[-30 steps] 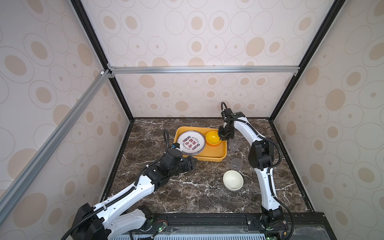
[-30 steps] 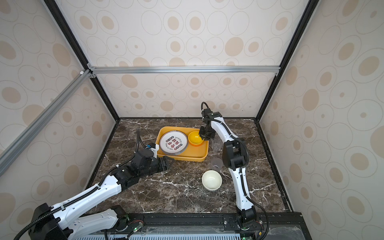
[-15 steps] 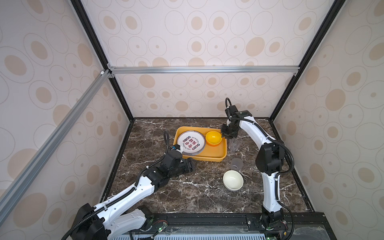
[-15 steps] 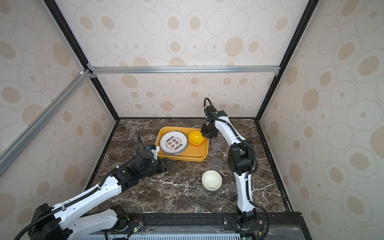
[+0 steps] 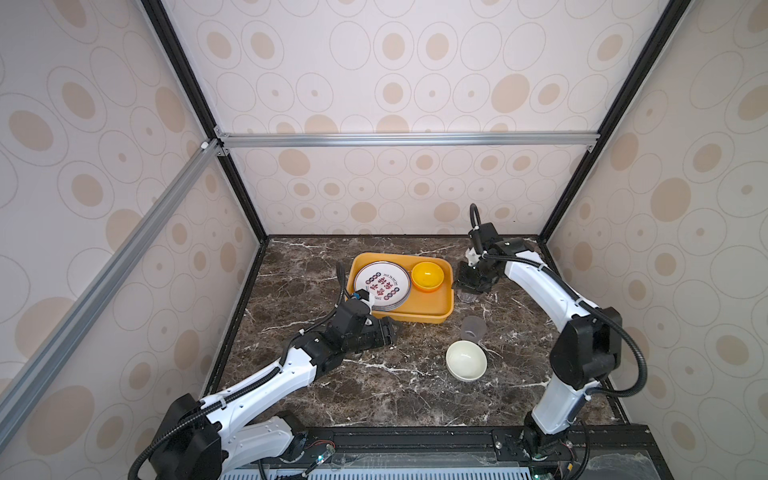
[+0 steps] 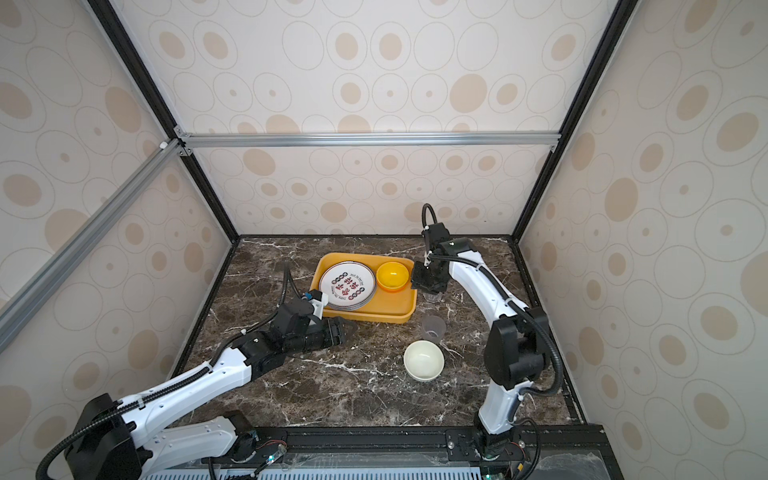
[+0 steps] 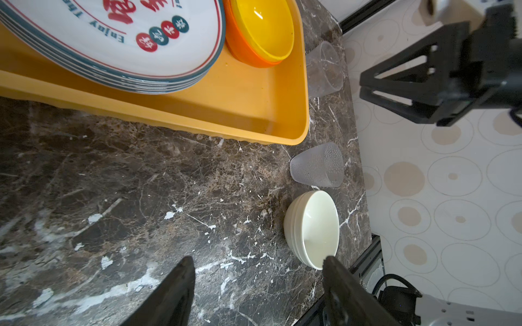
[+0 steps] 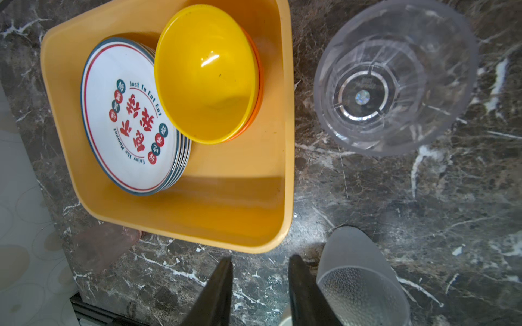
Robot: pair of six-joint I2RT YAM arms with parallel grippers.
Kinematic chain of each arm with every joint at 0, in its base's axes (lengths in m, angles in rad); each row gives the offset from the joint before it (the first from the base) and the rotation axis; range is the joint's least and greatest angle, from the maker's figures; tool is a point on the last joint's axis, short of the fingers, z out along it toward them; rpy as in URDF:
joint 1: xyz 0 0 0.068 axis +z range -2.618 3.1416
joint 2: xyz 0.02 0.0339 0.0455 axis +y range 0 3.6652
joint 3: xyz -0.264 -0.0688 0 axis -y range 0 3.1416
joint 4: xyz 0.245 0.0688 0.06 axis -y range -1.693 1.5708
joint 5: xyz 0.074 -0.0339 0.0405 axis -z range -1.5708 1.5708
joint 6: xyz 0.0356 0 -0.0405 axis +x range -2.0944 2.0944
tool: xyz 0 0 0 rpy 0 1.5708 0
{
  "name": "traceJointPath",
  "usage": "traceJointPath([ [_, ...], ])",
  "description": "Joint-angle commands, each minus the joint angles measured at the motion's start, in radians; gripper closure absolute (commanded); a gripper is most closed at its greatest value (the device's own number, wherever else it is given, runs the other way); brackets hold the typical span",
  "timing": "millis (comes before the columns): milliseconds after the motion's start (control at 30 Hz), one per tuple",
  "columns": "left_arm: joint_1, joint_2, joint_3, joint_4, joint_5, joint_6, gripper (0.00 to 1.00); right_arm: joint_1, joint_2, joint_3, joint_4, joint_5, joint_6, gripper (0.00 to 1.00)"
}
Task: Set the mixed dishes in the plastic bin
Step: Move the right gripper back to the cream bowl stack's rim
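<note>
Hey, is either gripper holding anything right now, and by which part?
Nothing is held: the left gripper and the right gripper both stand open and empty.

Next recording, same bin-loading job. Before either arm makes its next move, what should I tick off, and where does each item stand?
1. Empty right gripper: ok, jaws apart, nothing between.
2. Empty left gripper: ok, wide open.
3. Upright clear cup beside the bin: ok.
4. Bare floor in the bin near plates and yellow bowl: ok.
5. Every dish in the bin: not ok; clear cup, frosted cup and white bowl stand on the table.
</note>
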Motion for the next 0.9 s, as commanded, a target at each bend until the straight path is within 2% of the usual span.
traceJointPath([
  [0,-0.027,0.042,0.064,0.031,0.024,0.034,0.29,0.006,-0.104,-0.097,0.001,-0.012,-0.023,0.62],
  [333,-0.107,0.167,0.173,0.005,0.038,0.091,0.30,-0.001,-0.360,-0.359,-0.039,-0.012,-0.020,0.56],
  [633,-0.171,0.239,0.259,-0.081,-0.001,0.152,0.32,-0.007,-0.515,-0.571,-0.067,-0.004,0.029,0.55],
  [867,-0.208,0.291,0.312,-0.127,-0.027,0.187,0.33,-0.008,-0.572,-0.682,-0.071,0.014,0.069,0.54],
])
